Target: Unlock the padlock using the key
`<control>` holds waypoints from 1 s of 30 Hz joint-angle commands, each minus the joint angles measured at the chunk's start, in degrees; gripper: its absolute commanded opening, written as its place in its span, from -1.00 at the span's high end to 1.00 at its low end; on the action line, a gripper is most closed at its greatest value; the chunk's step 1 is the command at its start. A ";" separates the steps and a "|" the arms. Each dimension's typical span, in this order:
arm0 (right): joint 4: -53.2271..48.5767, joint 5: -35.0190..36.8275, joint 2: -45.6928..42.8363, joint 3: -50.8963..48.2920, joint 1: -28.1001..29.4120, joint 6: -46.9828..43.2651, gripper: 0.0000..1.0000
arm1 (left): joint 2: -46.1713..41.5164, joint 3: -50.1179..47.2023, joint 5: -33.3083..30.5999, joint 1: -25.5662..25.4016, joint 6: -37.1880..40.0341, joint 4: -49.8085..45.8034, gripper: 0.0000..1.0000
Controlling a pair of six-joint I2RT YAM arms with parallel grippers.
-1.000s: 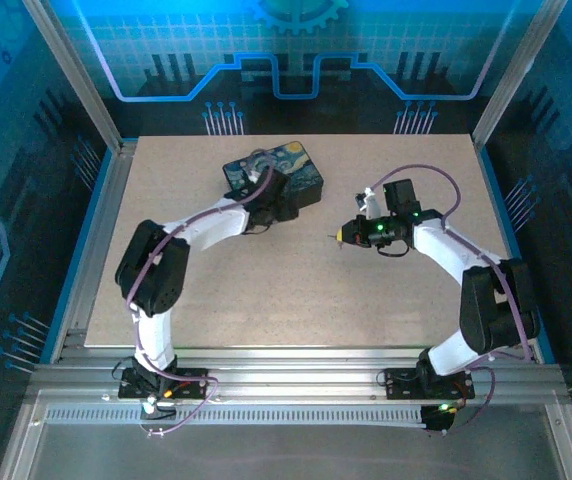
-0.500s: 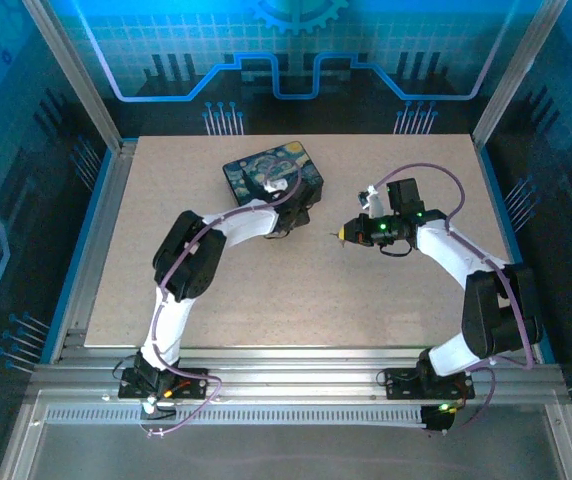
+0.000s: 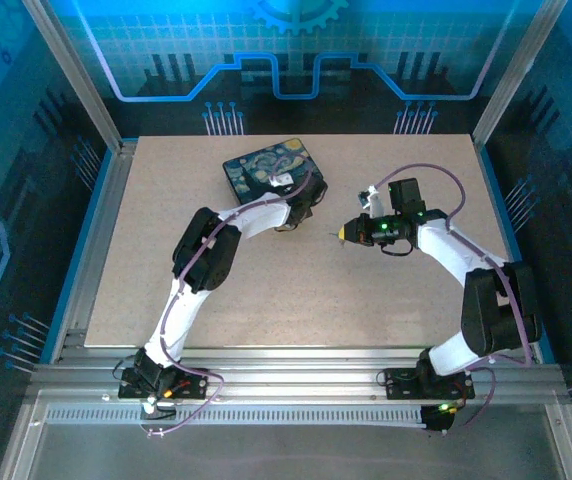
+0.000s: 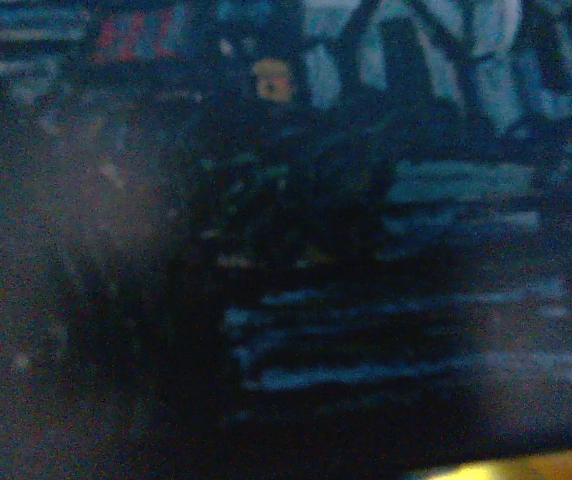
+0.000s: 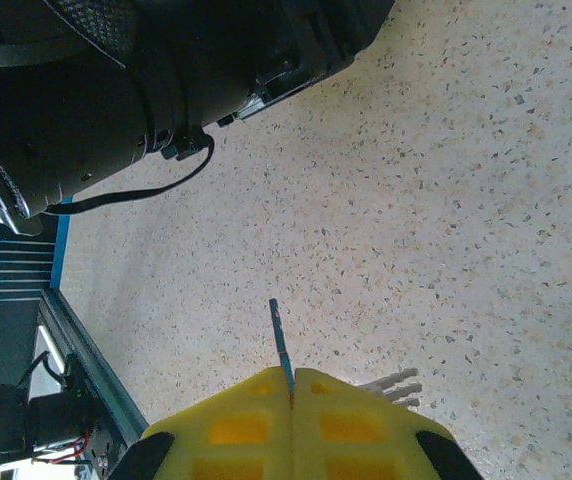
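The right gripper (image 5: 292,392) is closed on the key (image 5: 280,338), blade projecting over the desk (image 5: 486,200). The left gripper (image 3: 302,208) is at the box (image 3: 256,168); it looks open, though how far, and whether it is moving, cannot be determined. Off-axis contact with the padlock could twist the key loose.

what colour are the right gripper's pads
The pads are yellow, best seen in the right wrist view.

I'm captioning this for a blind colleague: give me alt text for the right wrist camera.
The right gripper, yellow jaws shut, pinches a thin key edge-on above a speckled table. The black body of the left arm sits top left.
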 commanded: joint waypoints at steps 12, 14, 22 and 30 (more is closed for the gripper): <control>0.83 -2.19 1.69 -1.04 -1.54 -1.99 1.00 | 1.80 3.55 -1.35 1.44 0.05 -2.55 0.53; 0.49 -2.10 1.53 -1.13 -1.58 -2.18 1.00 | 1.31 3.15 -1.42 1.43 0.72 -2.90 0.63; 0.09 -1.89 -0.04 -1.76 -1.54 -2.34 1.00 | -6.42 0.74 3.96 1.33 8.01 -7.62 0.85; -2.67 -2.28 -1.08 1.13 -1.38 -1.52 1.00 | -15.83 -0.46 18.74 0.70 13.47 -21.42 0.88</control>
